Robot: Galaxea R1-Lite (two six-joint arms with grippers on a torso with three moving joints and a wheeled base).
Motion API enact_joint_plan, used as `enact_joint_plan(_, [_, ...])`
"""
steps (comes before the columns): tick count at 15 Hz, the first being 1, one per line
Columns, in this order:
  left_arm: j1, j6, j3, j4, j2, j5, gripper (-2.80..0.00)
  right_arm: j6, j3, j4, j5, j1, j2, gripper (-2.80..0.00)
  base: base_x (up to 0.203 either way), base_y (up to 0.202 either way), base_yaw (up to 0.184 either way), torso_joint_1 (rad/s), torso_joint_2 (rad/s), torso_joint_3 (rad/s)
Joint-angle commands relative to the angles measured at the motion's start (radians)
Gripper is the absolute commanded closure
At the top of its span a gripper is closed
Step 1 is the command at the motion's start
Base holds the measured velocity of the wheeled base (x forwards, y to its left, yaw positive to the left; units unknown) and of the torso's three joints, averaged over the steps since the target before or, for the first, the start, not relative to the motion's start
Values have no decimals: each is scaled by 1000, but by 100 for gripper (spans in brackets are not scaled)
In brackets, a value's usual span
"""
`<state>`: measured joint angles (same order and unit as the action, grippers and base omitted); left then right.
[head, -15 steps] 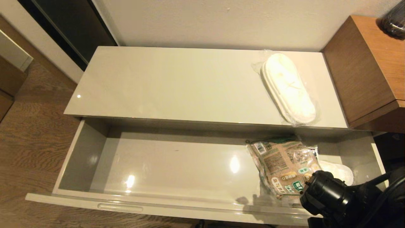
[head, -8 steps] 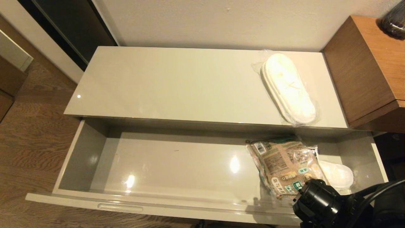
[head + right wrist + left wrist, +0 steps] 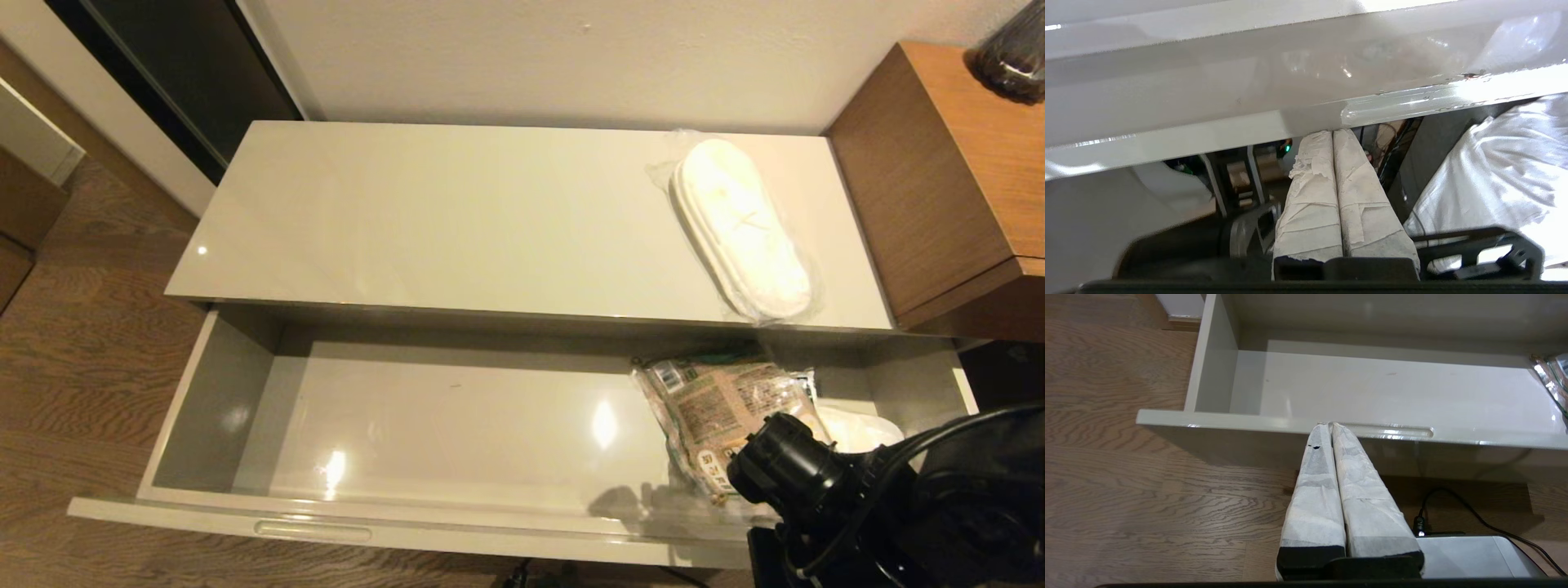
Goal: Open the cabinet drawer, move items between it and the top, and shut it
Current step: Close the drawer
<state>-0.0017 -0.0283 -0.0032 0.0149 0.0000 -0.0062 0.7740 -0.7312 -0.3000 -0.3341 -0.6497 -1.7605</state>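
Wood-grain flooring (image 3: 90, 359) runs beneath a low cabinet against a pale wall; the top (image 3: 457, 220), a glossy cream surface, carries clear-wrapped white slippers (image 3: 741, 229) at its right end; the cabinet drawer (image 3: 457, 425) stands pulled out, its grey-beige floor shiny, with a brown, green-edged grain bag (image 3: 718, 408) near its right end partly over a white pack (image 3: 857, 429); the right gripper (image 3: 1333, 132), paper-wrapped, is pressed closed under the drawer's front edge; the left gripper (image 3: 1329, 424), closed, hangs before the drawer front.
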Motion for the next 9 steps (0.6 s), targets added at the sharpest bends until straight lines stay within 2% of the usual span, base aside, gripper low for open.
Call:
enact_joint_plan(1, [0, -1, 0, 0, 2, 0, 0, -46, -74, 39, -12, 63, -57, 0, 0, 0, 0, 0, 0, 0])
enact_joint_plan(4, [0, -1, 0, 0, 2, 0, 0, -113, -166, 51, -14, 118, -78, 0, 0, 0, 0, 0, 0, 0])
enact_joint_plan(9, [0, -1, 0, 0, 2, 0, 0, -239, -425, 24, -18, 211, -112, 0, 0, 0, 0, 0, 0, 0])
